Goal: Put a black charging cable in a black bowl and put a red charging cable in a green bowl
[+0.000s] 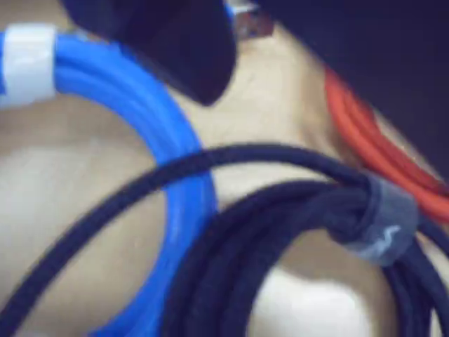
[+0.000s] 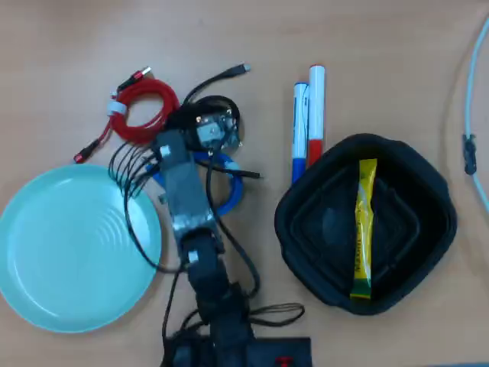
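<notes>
Our gripper [image 2: 205, 126] sits low over the thin black charging cable coil [image 1: 280, 232], and its jaws are wide apart, though the wrist view shows only one dark blurred jaw at the top edge. Beneath it in that view we see the black strands bunched under a grey tie [image 1: 382, 217] with a pale mark we cannot read. From above, one black lead runs up and right from the coil to a silvery plug, most of the coil hidden under the arm. A glossy blue coiled cable [image 1: 161, 140] with a white tie lies touching the black one, crossing under it. Just beside, up and left in the overhead view, we find the bright red charging cable ring [image 2: 145, 109] with its white tie, lying on the table. Left of the arm sits the round pale mint-green bowl [image 2: 46, 267], nothing in it. Right of the arm, two marker pens [image 2: 309, 122], one blue-and-white, one red-and-white, lie side by side. Beyond them the large black rounded-square bowl [image 2: 306, 222] holds one yellow stick sachet [image 2: 364, 229]; its print is too small for us to read.
</notes>
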Controlling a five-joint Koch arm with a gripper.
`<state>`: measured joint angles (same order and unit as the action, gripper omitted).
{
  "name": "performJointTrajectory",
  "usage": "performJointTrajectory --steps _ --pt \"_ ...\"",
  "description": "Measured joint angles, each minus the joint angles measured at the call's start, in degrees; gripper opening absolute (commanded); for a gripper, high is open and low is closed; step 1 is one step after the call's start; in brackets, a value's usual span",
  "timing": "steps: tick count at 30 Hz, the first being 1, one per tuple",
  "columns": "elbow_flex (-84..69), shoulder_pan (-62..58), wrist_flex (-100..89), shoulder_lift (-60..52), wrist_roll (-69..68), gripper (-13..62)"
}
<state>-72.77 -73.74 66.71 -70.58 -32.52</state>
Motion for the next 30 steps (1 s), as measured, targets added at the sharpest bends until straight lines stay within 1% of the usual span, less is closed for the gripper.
performJointTrajectory --steps 2,7,10,16,24,30 --pt "2.3 -0.2 -0.5 2.3 -2.0 56.3" --pt "4.7 -0.5 -0.8 4.0 -9.6 56.5" --pt "5.0 -0.6 -0.9 5.4 -12.0 56.5" --pt "5.0 -0.7 -0.9 7.0 -21.3 56.4" --pt "5.0 -0.5 -1.1 12.0 -22.9 56.4" --pt "5.0 -0.4 -1.4 12.2 -22.8 54.9"
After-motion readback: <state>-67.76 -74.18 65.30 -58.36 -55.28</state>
